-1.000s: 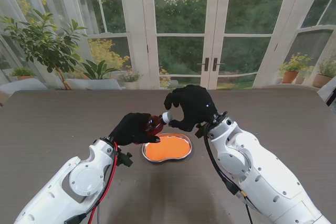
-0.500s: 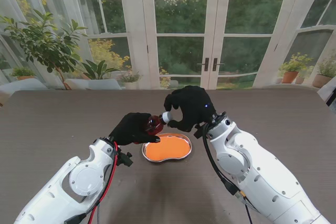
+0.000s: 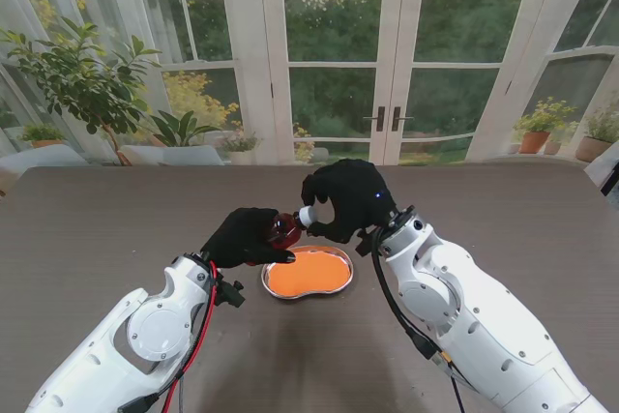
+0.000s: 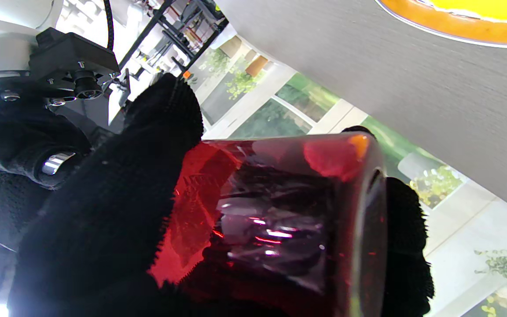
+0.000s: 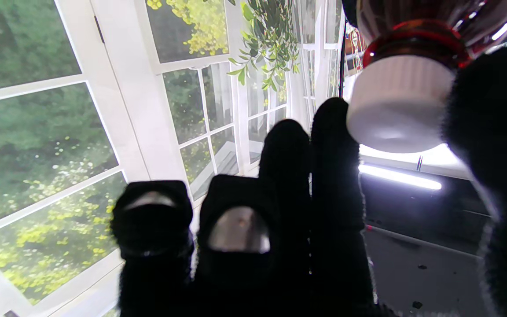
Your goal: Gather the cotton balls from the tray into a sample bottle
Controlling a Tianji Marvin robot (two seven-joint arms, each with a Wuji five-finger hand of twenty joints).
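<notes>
- At the centre of the stand's frame, my left hand [image 3: 246, 236] was wrapped around a dark red sample bottle [image 3: 281, 229], lifted clear of the surface [image 3: 116, 220] and lying roughly on its side, neck pointing toward my right.
- My right hand [image 3: 348, 198] sat just right of the bottle, its thumb and forefinger pinched on the white cap [image 3: 307, 216] at the bottle's neck; the other fingers curled loosely.
- In the right wrist view the cap [image 5: 398, 105] was still seated on the neck, with a red ring and dark glass behind it, and the gloved fingertips [image 5: 333, 132] pressed against its sides.
- In the left wrist view the bottle [image 4: 275, 220] filled most of the frame, translucent red, with my black gloved fingers [image 4: 117, 198] clamped on either side of it.
- Just nearer to me than both hands, slightly below the frame's centre, a kidney-shaped metal tray [image 3: 338, 284] with an orange interior rested on the surface, apart from either hand.
- I could not make out any cotton balls in the tray from the stand's view; they were too small or too pale to tell.
- Across the upper half of the frame, glass doors [image 3: 334, 55] showed green foliage, and a potted plant [image 3: 82, 79] stood at the upper left.
</notes>
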